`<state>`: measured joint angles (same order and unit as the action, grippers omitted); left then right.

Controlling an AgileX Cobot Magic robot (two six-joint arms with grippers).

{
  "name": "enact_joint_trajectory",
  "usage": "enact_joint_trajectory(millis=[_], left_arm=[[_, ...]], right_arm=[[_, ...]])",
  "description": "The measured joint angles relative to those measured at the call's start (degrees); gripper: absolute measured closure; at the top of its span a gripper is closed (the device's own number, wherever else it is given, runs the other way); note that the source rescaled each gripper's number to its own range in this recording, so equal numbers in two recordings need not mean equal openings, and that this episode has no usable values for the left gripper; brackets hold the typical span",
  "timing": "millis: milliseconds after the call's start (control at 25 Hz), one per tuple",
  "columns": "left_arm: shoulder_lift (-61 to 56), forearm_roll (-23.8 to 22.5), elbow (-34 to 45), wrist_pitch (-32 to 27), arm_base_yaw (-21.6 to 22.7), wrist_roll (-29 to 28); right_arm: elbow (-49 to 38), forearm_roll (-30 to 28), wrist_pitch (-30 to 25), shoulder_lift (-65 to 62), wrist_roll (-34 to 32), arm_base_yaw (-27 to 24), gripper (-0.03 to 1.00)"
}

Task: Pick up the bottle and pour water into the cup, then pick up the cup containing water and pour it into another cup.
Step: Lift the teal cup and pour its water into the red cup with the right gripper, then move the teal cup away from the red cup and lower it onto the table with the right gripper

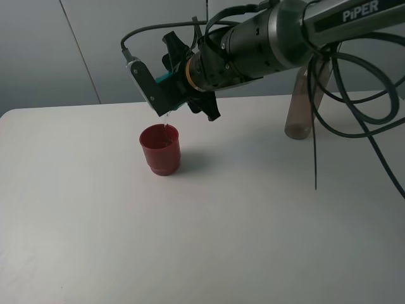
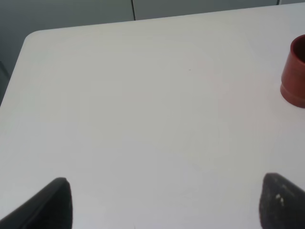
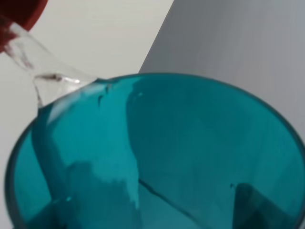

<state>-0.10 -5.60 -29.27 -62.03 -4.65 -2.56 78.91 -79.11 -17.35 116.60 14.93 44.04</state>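
Right gripper (image 1: 169, 88) pinches teal cup (image 3: 157, 157) tipped above red cup (image 1: 160, 149). Teal cup light, thin, slippery when wet; hold sides. Left gripper (image 2: 162, 202) spread, empty.

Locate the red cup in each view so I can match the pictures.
Exterior high: the red cup stands left of centre on the white table, under the tilted teal cup.
Left wrist: at the right edge.
Right wrist: sliver in the corner.
Shared landmark: the white table.
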Motion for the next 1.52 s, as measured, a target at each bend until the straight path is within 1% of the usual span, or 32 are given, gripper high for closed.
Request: enact_joint_trajectory(millis=[160, 320, 400, 520, 600, 840, 1320, 1400, 1480, 1520], left_arm=[[0.00, 0.00, 0.00, 0.00, 0.00, 0.00], [0.00, 0.00, 0.00, 0.00, 0.00, 0.00], [0.00, 0.00, 0.00, 0.00, 0.00, 0.00], [0.00, 0.00, 0.00, 0.00, 0.00, 0.00], [0.00, 0.00, 0.00, 0.00, 0.00, 0.00], [0.00, 0.00, 0.00, 0.00, 0.00, 0.00], [0.00, 0.00, 0.00, 0.00, 0.00, 0.00], [0.00, 0.00, 0.00, 0.00, 0.00, 0.00], [0.00, 0.00, 0.00, 0.00, 0.00, 0.00], [0.00, 0.00, 0.00, 0.00, 0.00, 0.00]], right_arm=[[0.00, -4.69, -0.41, 0.04, -2.99, 0.91, 0.93], [0.00, -11.85, -3.96, 0.04, -7.76, 1.51, 0.93], [0.00, -14.95, -4.81, 0.04, -9.99, 1.89, 0.93], [0.00, -17.15, -5.17, 0.04, -11.79, 2.62, 0.93], [0.00, -17.63, -5.17, 0.04, -12.48, 3.20, 0.93], [0.00, -17.63, -5.07, 0.04, -13.29, 3.97, 0.93], [0.00, -18.03, -5.07, 0.04, -20.12, 4.10, 0.93], [0.00, -15.60, -4.71, 0.04, -21.67, 4.10, 0.93], [0.00, -9.28, -2.20, -0.47, -22.38, 3.97, 0.93], [0.00, -4.65, -0.28, -1.19, -22.46, 3.68, 0.93]])
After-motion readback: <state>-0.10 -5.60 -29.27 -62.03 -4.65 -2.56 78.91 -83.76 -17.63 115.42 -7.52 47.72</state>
